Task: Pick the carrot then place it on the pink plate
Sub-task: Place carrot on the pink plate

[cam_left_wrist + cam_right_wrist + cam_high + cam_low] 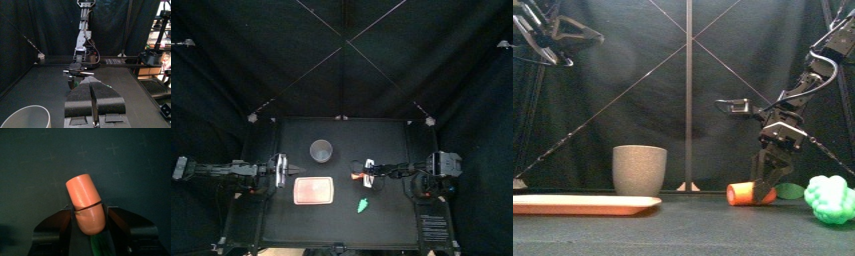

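An orange toy carrot (748, 193) with a green leaf end lies low over the table, right of the middle. My right gripper (767, 178) comes down on it from above and is shut on the carrot (87, 198), whose blunt orange end sticks out past the jaws. Whether it rests on the table or hangs just above it I cannot tell. From above, the carrot (360, 179) is right of the pink plate (313, 190), apart from it. The plate (587, 205) lies flat at the front left. My left gripper (91, 82) is shut on nothing and rests raised at the left (273, 172).
A tall grey speckled cup (640, 170) stands behind the plate, also low in the left wrist view (27, 118). A bumpy green toy (830, 198) lies at the front right, near the carrot, seen from above (365, 206) just right of the plate.
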Tool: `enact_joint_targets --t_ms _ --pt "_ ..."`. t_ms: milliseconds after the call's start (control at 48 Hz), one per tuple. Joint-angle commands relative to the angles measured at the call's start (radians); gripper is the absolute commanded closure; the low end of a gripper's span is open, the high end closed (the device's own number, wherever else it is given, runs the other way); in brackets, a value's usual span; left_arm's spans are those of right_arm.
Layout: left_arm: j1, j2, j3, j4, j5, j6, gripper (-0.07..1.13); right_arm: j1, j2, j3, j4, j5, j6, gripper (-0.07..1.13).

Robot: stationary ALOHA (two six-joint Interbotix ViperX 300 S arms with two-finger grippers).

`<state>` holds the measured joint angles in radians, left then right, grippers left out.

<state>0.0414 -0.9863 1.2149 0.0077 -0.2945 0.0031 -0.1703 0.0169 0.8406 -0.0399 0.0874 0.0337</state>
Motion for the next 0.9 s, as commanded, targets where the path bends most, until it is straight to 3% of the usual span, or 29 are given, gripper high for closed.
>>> enact_joint_targets --t_ms 21,146,458,896 --pt "0.002 0.002 -0.014 0.002 -0.008 0.000 1.09 0.002 -0.018 -0.029 0.002 -0.003 0.000 0.50" --pt "0.002 0.002 -0.014 0.002 -0.006 0.000 1.09 0.009 -0.023 -0.057 0.002 0.002 0.003 0.63" --pt "0.002 0.002 -0.015 0.002 -0.006 0.000 1.09 0.112 -0.011 -0.258 -0.005 0.011 -0.008 0.62" --pt "0.002 -0.002 -0.014 0.000 -0.006 0.000 1.09 0.212 0.305 -0.655 -0.110 0.054 -0.008 0.62"
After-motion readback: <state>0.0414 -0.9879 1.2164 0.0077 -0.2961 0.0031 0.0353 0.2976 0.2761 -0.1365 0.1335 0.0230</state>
